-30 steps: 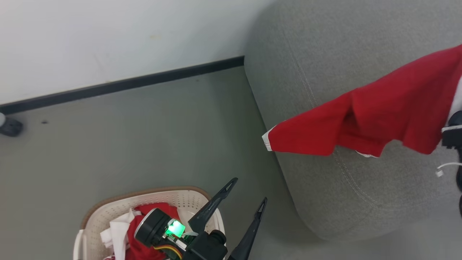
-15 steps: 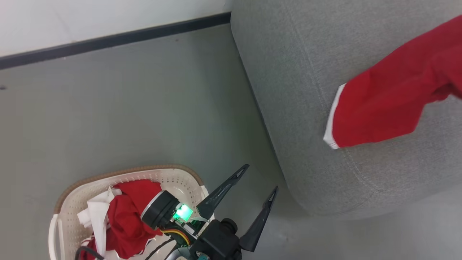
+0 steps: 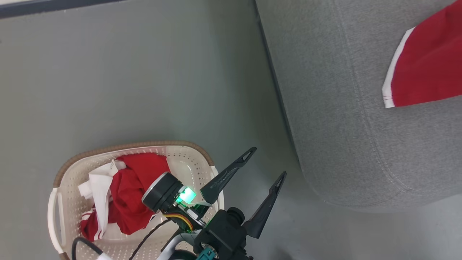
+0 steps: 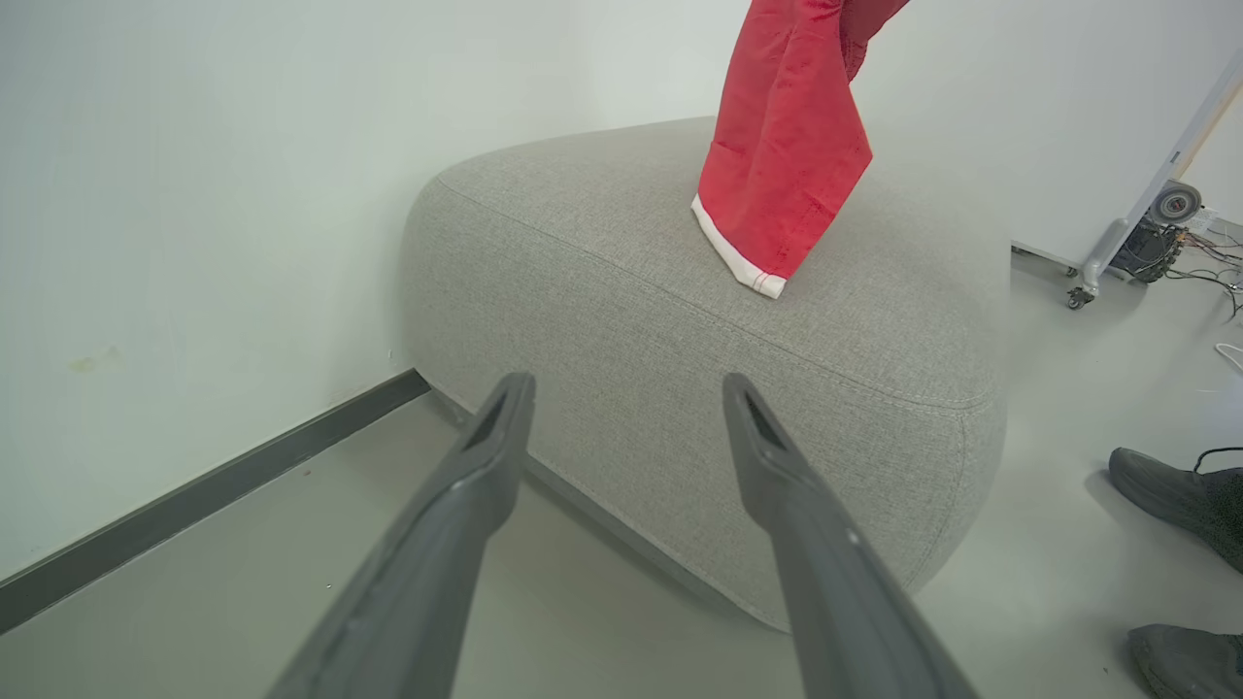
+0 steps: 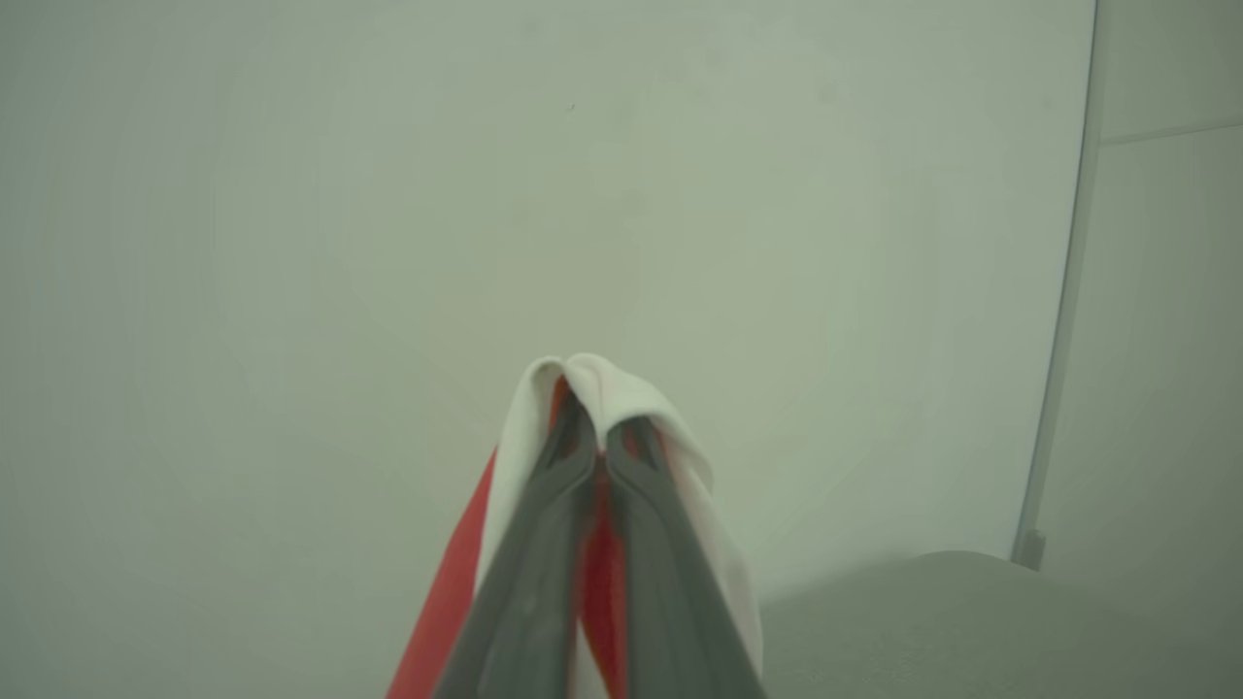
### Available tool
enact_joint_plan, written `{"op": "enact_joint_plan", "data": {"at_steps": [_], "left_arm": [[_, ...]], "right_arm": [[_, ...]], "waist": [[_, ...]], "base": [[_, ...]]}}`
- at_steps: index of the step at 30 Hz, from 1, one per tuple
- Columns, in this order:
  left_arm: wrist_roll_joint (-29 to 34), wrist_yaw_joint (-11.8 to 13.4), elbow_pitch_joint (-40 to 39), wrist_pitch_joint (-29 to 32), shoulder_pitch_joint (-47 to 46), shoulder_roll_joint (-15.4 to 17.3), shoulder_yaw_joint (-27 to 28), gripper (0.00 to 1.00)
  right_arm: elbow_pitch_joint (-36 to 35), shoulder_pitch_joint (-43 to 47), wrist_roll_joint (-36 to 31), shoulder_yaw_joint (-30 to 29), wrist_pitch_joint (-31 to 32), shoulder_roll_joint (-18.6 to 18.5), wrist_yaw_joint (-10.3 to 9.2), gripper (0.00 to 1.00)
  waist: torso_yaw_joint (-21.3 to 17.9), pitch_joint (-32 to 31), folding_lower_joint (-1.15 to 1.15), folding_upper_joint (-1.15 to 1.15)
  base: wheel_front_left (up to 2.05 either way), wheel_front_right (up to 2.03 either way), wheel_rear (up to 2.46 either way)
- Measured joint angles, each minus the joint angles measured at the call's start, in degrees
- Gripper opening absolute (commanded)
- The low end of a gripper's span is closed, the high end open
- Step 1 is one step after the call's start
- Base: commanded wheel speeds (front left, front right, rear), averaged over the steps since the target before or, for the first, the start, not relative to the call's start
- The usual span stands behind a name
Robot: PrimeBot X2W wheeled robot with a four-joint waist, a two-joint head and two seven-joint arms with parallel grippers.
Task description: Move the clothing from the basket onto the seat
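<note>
Garment pinched in R fingers over seat, L fingers spread wide nr basket

The grey floor carries the cream basket, holding crumpled red and white clothing, and, apart from it, the big grey seat. Two dark shoes stand near the seat. A red garment hangs down to the seat top; whether it touches is unclear.
</note>
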Motion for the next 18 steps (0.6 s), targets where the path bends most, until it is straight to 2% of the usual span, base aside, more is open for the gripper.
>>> {"op": "enact_joint_plan", "data": {"at_steps": [5, 9, 18], "left_arm": [[0.36, 0.00, -0.13, 0.00, -0.66, -0.11, 0.00, 1.00], [0.49, -0.01, -0.13, 0.00, -1.45, -0.14, -0.01, 1.00], [0.77, -0.04, 0.01, -0.01, -2.86, -0.16, 0.12, 1.00]], "right_arm": [[1.83, -2.30, -0.01, -1.15, -0.01, -1.90, 0.09, 0.00], [4.85, -3.24, -0.02, -0.71, -0.02, -2.03, 0.52, 0.00], [13.56, -3.04, 0.51, 0.31, -0.01, 1.65, 1.16, 0.00]], "waist": [[0.95, 2.16, 0.00, 0.00], [1.55, 3.80, 0.00, 0.00], [2.48, 6.80, 0.00, 0.00]], "base": [[0.00, 0.00, 0.00], [0.00, 0.00, 0.00], [0.00, 0.00, 0.00]]}}
